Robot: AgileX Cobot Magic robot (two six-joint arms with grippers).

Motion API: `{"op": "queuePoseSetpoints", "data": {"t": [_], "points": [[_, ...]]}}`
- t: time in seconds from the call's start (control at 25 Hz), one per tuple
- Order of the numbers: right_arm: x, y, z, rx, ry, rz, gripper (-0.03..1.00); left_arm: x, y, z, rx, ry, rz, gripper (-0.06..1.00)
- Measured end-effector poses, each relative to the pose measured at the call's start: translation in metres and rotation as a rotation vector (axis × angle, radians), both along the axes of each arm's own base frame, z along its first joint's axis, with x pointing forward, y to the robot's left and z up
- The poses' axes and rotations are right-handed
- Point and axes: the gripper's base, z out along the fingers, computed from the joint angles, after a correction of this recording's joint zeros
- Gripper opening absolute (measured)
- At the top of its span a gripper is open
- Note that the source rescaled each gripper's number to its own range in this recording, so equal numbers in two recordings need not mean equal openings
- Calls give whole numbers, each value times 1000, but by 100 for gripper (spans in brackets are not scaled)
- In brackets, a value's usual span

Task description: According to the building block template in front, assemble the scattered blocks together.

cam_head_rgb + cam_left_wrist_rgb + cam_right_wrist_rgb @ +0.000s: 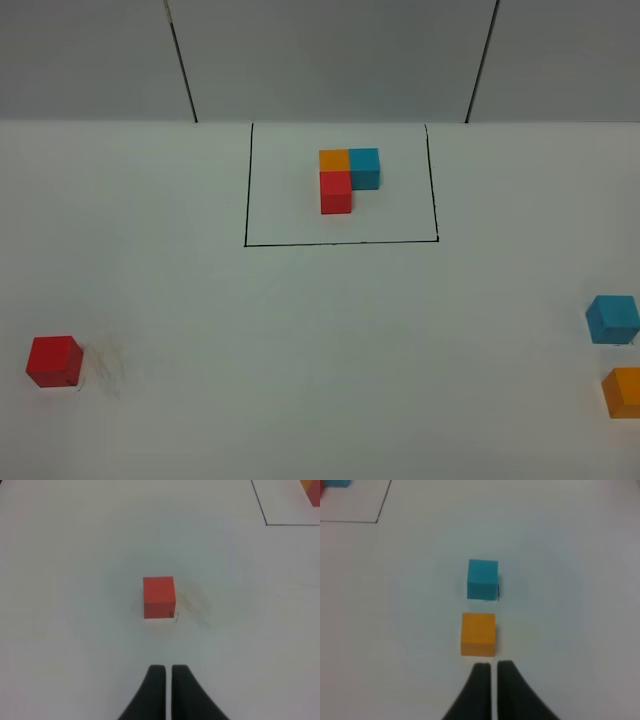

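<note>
Clenching empty, left fingers [155, 690] face red cube [159, 597]; right fingers [479, 690] sit near orange cube [478, 633].

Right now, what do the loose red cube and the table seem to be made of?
Red cube: probably painted wood or dense foam, matte; flat even colour, no glare, crisp edges. Table: smooth white laminate or board, low sheen; faint grey scuffs beside the cube.

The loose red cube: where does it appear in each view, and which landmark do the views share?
Exterior high: the loose red cube lies low near the left edge, apart from the black frame.
Left wrist: near the middle, ahead of the shut left pincer, not touching it.
Right wrist: not in it.
Shared landmark: the black frame; a corner of it shows in every view.
</note>
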Motion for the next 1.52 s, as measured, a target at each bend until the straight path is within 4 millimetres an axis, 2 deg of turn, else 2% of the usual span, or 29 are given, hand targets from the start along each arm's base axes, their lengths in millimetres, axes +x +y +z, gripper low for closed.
{"op": "queuePoseSetpoints", "data": {"t": [1.52], "points": [[0,0,0,0,0,0,0,0,0,0,0,0,0,0]]}}
